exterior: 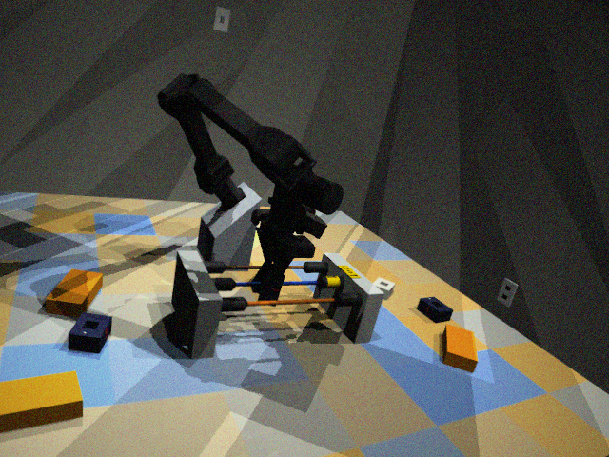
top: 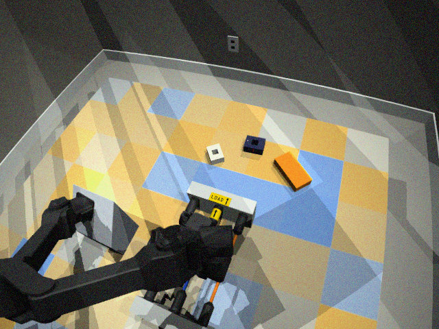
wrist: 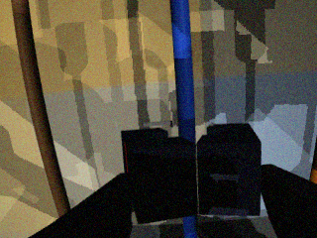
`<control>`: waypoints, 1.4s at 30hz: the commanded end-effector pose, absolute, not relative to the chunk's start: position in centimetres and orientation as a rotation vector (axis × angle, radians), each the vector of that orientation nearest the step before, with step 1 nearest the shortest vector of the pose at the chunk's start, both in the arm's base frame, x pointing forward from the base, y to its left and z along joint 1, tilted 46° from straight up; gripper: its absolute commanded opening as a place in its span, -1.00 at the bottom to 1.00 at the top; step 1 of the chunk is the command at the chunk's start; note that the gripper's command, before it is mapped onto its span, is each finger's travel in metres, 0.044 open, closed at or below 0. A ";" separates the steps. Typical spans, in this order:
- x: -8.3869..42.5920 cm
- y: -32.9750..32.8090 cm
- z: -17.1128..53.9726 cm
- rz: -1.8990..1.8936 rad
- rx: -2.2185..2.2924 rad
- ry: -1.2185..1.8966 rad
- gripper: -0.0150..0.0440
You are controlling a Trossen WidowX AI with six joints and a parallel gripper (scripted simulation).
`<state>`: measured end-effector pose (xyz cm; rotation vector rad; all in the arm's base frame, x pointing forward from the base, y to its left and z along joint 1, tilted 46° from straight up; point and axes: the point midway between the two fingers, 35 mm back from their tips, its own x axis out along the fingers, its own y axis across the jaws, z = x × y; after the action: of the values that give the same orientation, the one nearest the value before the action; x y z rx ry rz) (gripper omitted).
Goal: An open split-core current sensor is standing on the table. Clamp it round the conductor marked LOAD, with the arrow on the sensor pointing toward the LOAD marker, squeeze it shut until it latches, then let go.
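The dark split-core sensor (wrist: 163, 180) fills the space between the fingers in the wrist view. Its two halves lie side by side with only a thin seam between them, round the blue conductor (wrist: 181, 45) (exterior: 302, 283) (top: 185, 284). My gripper (wrist: 196, 178) (exterior: 269, 289) is shut on the sensor, one finger at each side. The yellow arrow sleeve (top: 215, 214) (exterior: 332, 282) sits on this middle conductor beside the block with the yellow LOAD label (top: 219, 199) (exterior: 349, 271). The sensor's arrow and latch cannot be made out; the arm hides the sensor in the top view.
An orange conductor (exterior: 290, 302) and a brown one (wrist: 36, 109) run on either side of the blue one, between two grey end blocks (top: 221, 194) (exterior: 208, 300). Beyond the LOAD block lie a white block (top: 215, 153), a navy block (top: 254, 144) and an orange block (top: 293, 171).
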<state>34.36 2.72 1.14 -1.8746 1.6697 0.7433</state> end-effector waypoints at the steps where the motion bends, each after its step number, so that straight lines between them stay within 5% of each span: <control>1: 34.4 2.8 1.2 0.742 -1.874 1.669 0.22; 10: 34.4 2.8 1.2 0.742 -1.874 1.669 1.00; 42: 34.8 -1.7 -3.1 0.751 -1.873 1.688 1.00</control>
<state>34.97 -1.22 -2.62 -1.8673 1.6816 0.7445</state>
